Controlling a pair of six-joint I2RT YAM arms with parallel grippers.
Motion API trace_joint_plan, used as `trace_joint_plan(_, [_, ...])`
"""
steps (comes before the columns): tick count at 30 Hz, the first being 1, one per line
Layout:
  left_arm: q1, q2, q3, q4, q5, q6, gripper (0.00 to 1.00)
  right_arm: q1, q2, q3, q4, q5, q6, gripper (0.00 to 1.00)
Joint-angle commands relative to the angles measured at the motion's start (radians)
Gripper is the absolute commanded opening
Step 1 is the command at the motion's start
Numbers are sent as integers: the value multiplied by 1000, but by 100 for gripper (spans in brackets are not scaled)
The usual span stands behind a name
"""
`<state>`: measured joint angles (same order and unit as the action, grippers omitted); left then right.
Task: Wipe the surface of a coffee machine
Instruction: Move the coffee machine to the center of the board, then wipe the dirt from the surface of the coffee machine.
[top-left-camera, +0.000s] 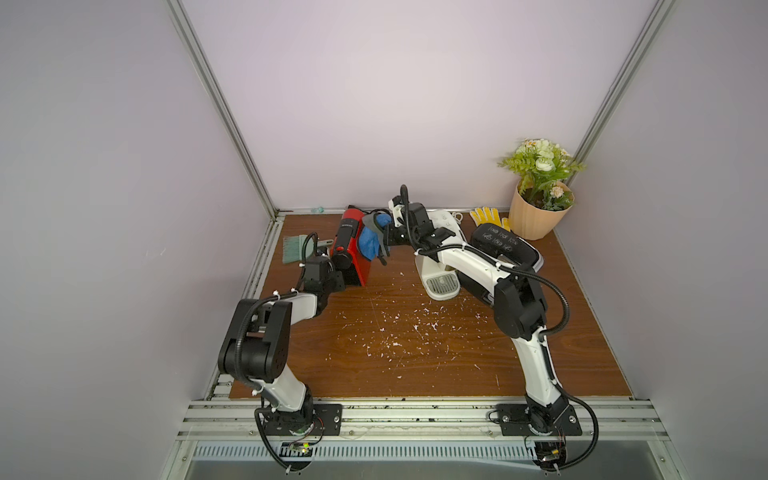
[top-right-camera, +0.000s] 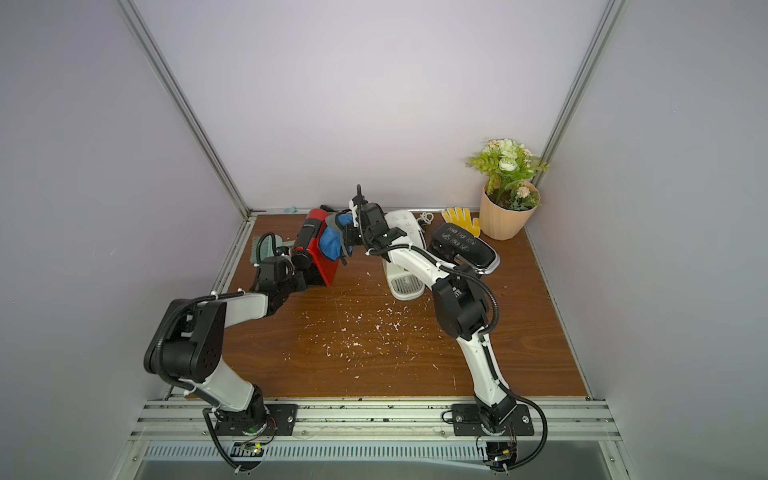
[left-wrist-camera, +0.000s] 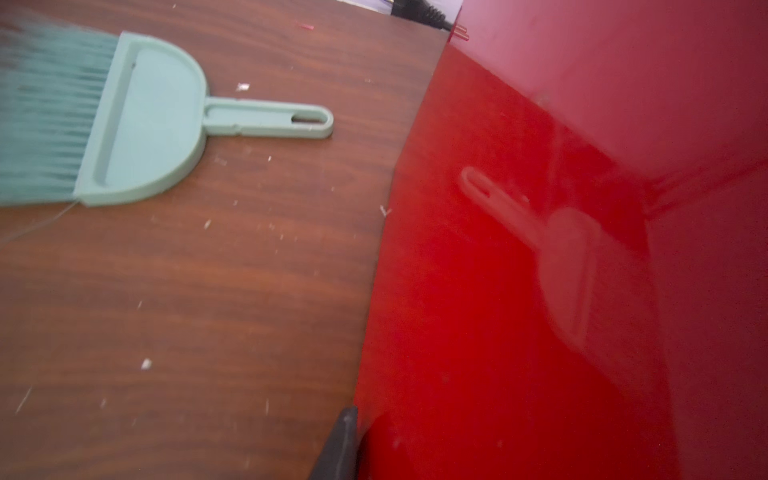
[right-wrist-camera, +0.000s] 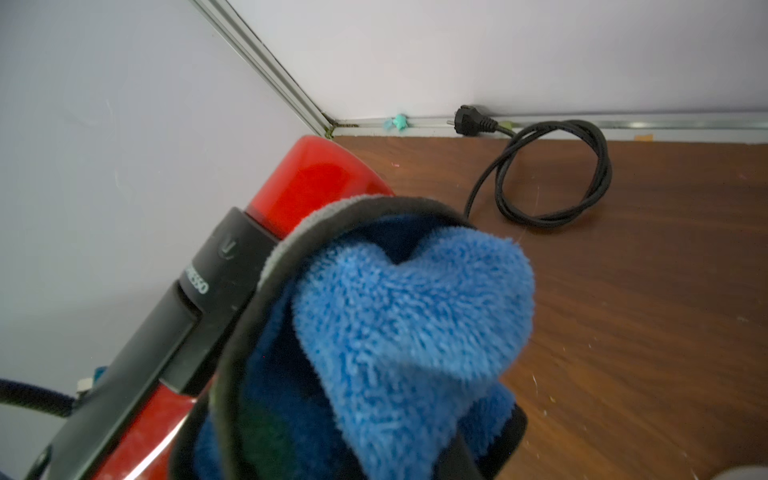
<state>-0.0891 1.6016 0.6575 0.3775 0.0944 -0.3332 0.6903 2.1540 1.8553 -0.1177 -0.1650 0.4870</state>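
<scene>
right end effector (top-left-camera: 384, 244): clamped on cloth (top-left-camera: 369, 245), against coffee machine (top-left-camera: 353, 224) frame-right flank
coffee machine axis: ran up-down in frame
left end effector (top-left-camera: 337, 279): grip unclear

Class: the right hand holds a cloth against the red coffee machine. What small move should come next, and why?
Probably drag the blue cloth along the side of the red coffee machine, toward its front. The right hand holds it bunched against the upper side; the left hand sits at the front, seemingly bracing.
</scene>
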Motion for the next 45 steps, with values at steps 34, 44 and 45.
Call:
trace_joint_plan(34, [-24,-367,-268,-232,172,-108,0,159,155,37,217,7,33,5])
trace_joint_plan(44, [-30,-332,-284,-173,195,-137,0,197,-172,-333,471,-67,129,6])
trace_joint_plan(45, [-34,-330,-280,-174,193,-138,0,203,-195,-355,481,-67,133,6])
